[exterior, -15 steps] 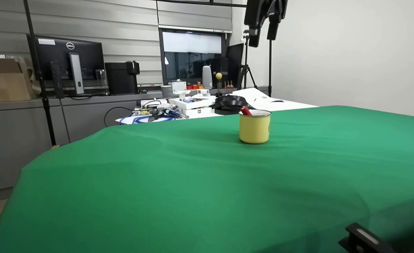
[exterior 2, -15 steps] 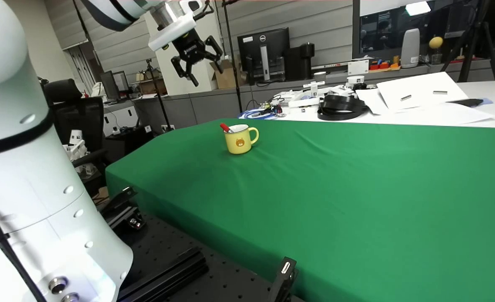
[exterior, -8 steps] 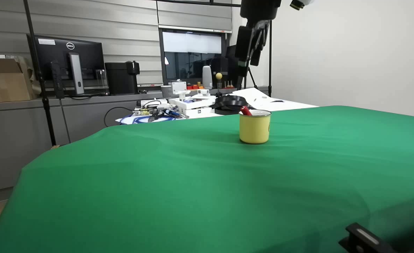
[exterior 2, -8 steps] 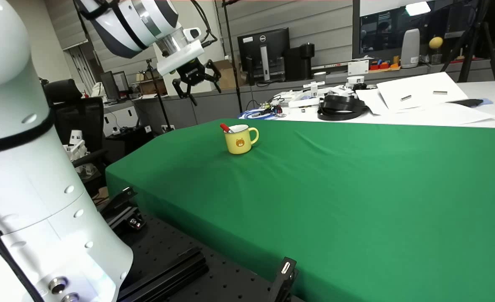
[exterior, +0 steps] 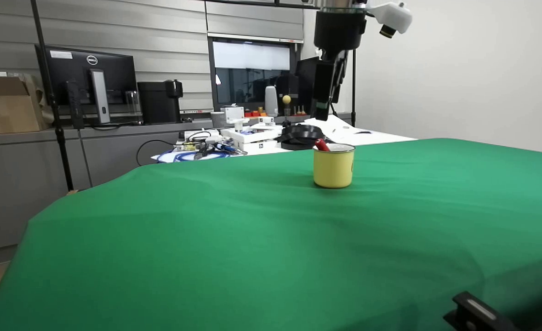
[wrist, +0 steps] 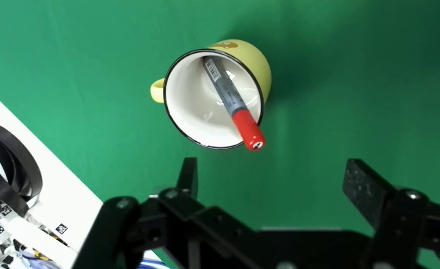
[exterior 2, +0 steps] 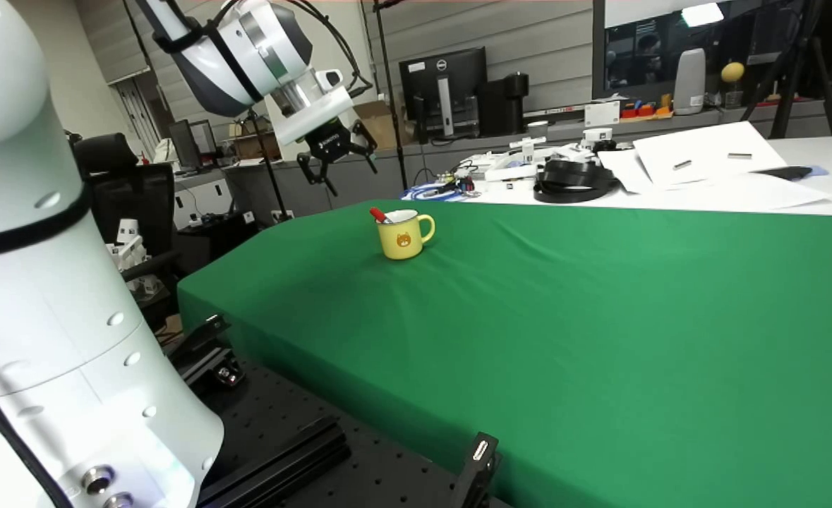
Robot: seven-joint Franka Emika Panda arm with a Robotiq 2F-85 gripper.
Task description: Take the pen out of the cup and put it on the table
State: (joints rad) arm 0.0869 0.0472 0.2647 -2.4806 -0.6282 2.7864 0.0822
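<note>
The yellow cup (wrist: 259, 63) stands upright on the green table (wrist: 93, 123), with its handle to the left in the wrist view. The pen (wrist: 227, 91) has a grey body and a red cap. It leans inside the cup, its capped end sticking out over the rim. The cup also shows in both exterior views (exterior: 333, 170) (exterior 2: 401, 243), with the red pen cap (exterior: 322, 145) (exterior 2: 379, 214) above its rim. My gripper (wrist: 271, 164) is wide open and empty. It hangs above the cup, apart from pen and cup, in both exterior views (exterior: 327, 110) (exterior 2: 354, 180).
A white desk (wrist: 70, 203) adjoins the table, with a black coiled band (wrist: 31, 168), papers (exterior 2: 705, 155) and small white parts. A black clamp (exterior 2: 479, 466) sits at the table's near edge. A thin black pole (exterior 2: 391, 106) stands behind the table.
My gripper has come down and moved over toward the cup, its fingers staying open. The cup and the pen have not moved.
</note>
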